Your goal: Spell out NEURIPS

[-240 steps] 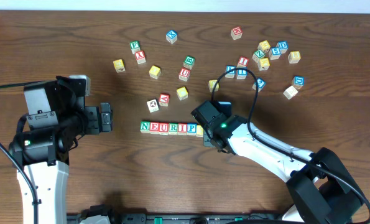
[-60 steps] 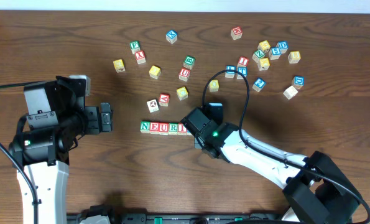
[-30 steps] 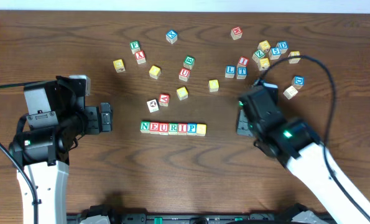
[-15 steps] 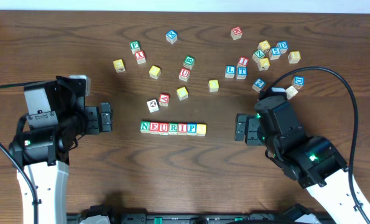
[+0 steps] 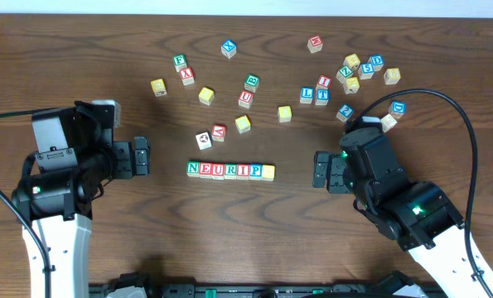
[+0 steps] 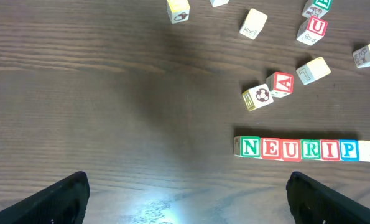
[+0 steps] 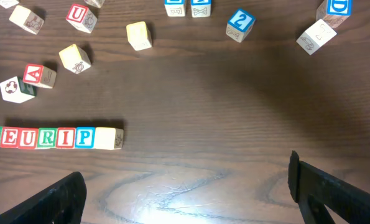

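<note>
Wide and empty, the left gripper (image 5: 141, 157) and right gripper (image 5: 321, 170) flank the row (image 5: 230, 170); its yellow end cube (image 5: 268, 172) shows no clear S, risking a misspelling.

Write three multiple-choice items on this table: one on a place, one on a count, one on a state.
1. The yellow-faced cube sits: A before N; B between R and I; C after P.
2. Cubes in the row: A five; B seven; C nine.
3. Right gripper, jaws: A shut on a cube; B open, empty; C shut, empty.
C, it ends the row beside P. B, six letters plus the yellow one. B, fingers wide apart, nothing between.
</note>
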You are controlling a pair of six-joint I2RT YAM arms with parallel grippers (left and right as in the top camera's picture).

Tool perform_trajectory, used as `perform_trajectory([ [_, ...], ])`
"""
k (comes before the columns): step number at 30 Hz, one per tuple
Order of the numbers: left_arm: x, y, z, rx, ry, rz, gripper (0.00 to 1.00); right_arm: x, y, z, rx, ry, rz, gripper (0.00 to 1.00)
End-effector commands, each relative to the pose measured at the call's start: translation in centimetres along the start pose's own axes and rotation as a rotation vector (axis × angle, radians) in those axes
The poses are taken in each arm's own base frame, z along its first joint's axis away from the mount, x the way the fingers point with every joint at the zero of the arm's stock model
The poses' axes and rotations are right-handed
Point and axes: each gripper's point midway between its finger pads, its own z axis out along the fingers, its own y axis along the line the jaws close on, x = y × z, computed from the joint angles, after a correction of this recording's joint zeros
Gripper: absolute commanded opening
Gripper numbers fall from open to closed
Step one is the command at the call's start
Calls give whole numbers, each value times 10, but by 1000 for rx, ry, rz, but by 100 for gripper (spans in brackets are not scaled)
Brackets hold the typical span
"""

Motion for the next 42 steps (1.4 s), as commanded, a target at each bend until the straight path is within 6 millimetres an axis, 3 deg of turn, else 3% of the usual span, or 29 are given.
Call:
perform_trajectory([
  [1, -5, 1, -4, -7, -14, 17, 99, -5, -1, -5, -2, -19, -9, 99],
  [19, -6, 0, -9, -9, -32, 21, 99, -5, -1, -5, -1, -19, -9, 99],
  [23, -9, -2, -21, -15, -78, 31, 99, -5, -1, -5, -2, -19, -9, 99],
  [27, -13, -7, -48, -27, -172, 50, 99, -5, -1, -5, -2, -19, -9, 99],
  [33, -10, -32, -78, 8, -278, 126, 99, -5, -1, -5, -2, -19, -9, 99],
  [42, 3, -82, -92, 152, -519, 301, 99, -5, -1, -5, -2, -19, -9, 99],
])
